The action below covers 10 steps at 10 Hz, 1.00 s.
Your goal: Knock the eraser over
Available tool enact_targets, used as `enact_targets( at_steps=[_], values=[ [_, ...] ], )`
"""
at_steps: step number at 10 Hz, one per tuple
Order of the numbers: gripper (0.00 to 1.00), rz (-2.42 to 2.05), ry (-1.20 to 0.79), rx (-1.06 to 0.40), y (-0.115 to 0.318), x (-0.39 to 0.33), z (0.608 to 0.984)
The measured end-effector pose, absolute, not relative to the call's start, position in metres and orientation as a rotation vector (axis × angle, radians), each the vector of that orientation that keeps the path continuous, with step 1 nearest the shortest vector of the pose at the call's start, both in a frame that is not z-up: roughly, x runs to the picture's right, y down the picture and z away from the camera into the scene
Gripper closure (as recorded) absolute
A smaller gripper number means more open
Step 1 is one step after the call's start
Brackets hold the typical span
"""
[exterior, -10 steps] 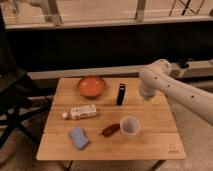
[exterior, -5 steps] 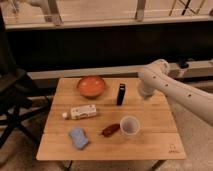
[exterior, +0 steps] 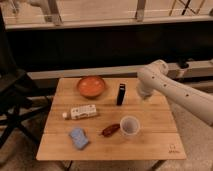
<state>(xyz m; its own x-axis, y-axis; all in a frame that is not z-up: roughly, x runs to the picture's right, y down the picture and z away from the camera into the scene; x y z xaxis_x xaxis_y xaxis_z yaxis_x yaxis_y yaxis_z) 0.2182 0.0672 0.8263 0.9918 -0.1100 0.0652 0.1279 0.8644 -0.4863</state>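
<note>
Nearest me on the slatted wooden table (exterior: 150, 147) lie a light blue sponge-like pad (exterior: 78, 137), a small reddish-brown object (exterior: 110, 130) and a white paper cup (exterior: 129, 126). A white bottle (exterior: 82, 111) lies on its side behind them. Further back, the slim black rectangular eraser (exterior: 120, 94) stands upright on end, to the right of the round orange bowl (exterior: 91, 86). And there's the white robot arm's gripper (exterior: 144, 93), hanging low just right of the eraser, near it but apart. Open or closed, I cannot tell. So this looks like the approach, with the eraser not yet toppled. What's needed next, I'd say, is a short sideways sweep to the left, striking high on the block and stopping short of the bowl.
</note>
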Motion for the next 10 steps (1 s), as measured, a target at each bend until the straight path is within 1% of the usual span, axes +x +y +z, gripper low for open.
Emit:
enact_targets(
  at_steps=[4, 6, 10],
  values=[
    [0.32, -0.141, -0.048, -0.512, 0.069, 0.217, 0.834],
    [0.48, -0.149, -0.063, -0.516, 0.070, 0.210, 0.838],
    [0.87, -0.169, -0.089, -0.520, 0.072, 0.204, 0.846]
  ],
)
